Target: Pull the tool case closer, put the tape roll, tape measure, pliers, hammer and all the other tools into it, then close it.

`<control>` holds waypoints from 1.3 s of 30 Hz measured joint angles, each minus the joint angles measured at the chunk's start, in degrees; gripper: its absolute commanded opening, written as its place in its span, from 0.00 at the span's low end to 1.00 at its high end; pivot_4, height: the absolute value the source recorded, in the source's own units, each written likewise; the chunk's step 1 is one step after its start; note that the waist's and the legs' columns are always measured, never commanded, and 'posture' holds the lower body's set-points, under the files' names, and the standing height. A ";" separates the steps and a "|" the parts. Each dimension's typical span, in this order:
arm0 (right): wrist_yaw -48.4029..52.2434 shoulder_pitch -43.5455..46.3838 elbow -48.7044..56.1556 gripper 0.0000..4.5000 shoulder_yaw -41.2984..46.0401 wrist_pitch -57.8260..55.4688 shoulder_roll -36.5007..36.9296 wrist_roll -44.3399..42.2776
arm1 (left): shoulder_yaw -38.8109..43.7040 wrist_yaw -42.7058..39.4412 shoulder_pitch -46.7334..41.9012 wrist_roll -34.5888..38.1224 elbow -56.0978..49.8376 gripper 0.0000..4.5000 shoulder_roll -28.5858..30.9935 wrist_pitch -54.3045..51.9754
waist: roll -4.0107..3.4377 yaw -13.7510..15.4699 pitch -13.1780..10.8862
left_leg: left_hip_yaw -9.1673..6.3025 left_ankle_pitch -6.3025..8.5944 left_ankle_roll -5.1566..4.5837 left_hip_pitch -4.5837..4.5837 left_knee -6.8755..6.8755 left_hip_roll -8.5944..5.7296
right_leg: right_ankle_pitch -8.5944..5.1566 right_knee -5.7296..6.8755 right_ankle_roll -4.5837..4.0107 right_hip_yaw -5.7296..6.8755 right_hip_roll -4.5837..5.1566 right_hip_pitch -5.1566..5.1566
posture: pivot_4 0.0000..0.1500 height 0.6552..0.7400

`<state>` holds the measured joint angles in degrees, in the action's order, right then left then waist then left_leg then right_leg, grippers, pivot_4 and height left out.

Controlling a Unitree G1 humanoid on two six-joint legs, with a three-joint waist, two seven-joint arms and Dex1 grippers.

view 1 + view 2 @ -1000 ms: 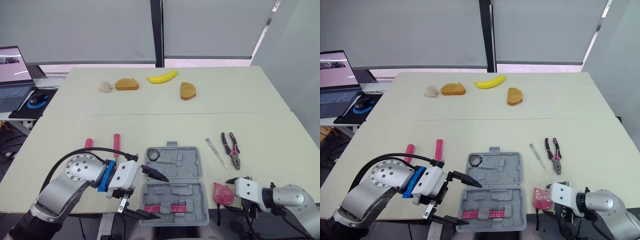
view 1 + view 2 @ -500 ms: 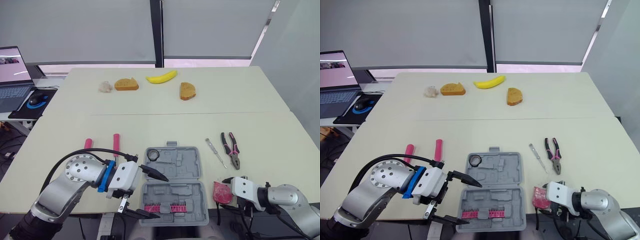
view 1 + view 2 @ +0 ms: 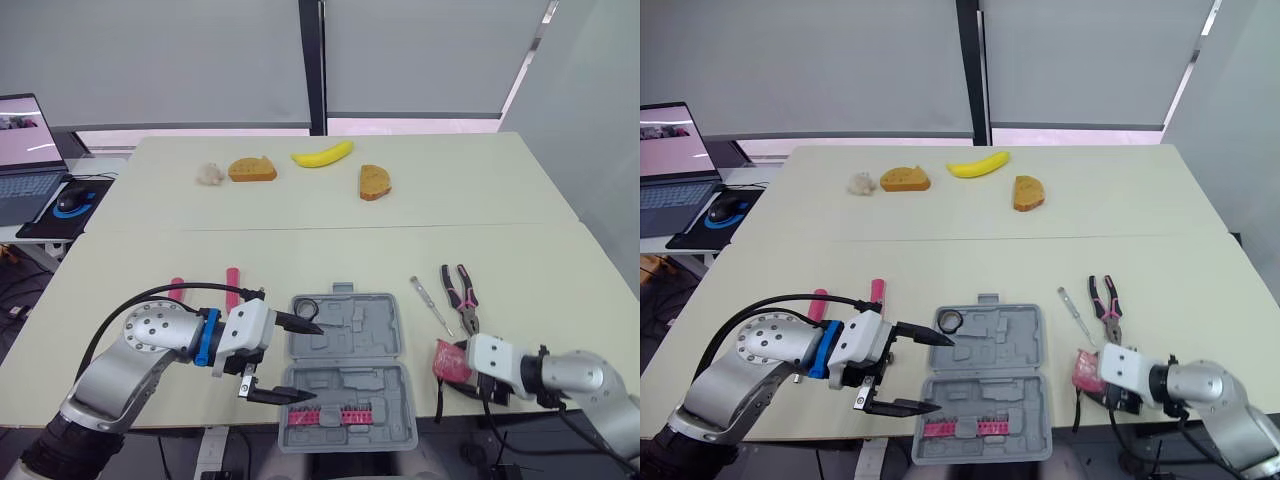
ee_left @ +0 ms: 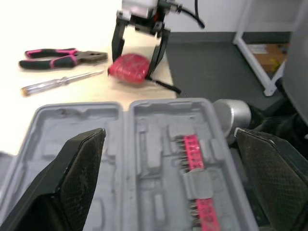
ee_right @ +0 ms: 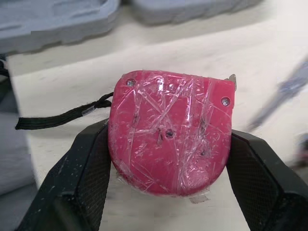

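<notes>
The right fingers [image 5: 79, 183] grip the red tape measure [image 5: 168, 156] from both sides. It is held just above the bench [image 3: 330, 245] near the near edge, just right of the case [image 3: 350, 345], with its black strap [image 5: 57, 118] trailing away. The left fingers [image 3: 298, 324] are spread wide over the case's left side and hold nothing. One is above the far half and the other is by the near half's left rim.

The grey case lies open and flat at the bench's near edge. The tape roll [image 3: 305, 308], a small black ring, sits in the far half's left corner, just beyond the upper left finger. A pink strip of bits [image 3: 335, 415] runs along the near half.

The pliers [image 3: 460, 295] lie right of the case, beyond the tape measure, with a screwdriver [image 3: 432, 303] between them and the case. Two pink handles [image 3: 232, 280] lie left of the case, partly hidden by the left arm.

Far back on the bench are a banana [image 3: 322, 154], two bread pieces [image 3: 253, 168] and a pale lump [image 3: 210, 174]. A laptop [image 3: 20, 150] and a mouse [image 3: 68, 198] sit on a side desk at far left.
</notes>
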<state>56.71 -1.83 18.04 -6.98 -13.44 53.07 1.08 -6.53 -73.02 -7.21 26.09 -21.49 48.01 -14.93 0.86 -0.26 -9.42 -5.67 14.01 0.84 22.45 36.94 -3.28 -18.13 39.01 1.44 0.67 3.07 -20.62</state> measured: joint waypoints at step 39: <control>20.42 50.79 -34.12 0.70 -32.63 -9.35 -23.30 15.65 | -1.54 10.24 -1.40 -10.44 2.90 1.00 -3.94 0.61 | -0.03 -1.13 -0.10 | 0.00 -0.07 0.12 0.47 0.02 -0.06 | 0.03 0.18 -0.04 -0.07 0.03 -0.72 | 1.00 1.00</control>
<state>77.13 48.96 -16.08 -39.61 -22.79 29.77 16.73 -8.06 -62.77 -8.61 15.65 -18.59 44.06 -14.32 0.83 -1.39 -9.52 -5.66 13.94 0.96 22.92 36.97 -3.35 -18.10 39.20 1.40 0.60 3.10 -21.34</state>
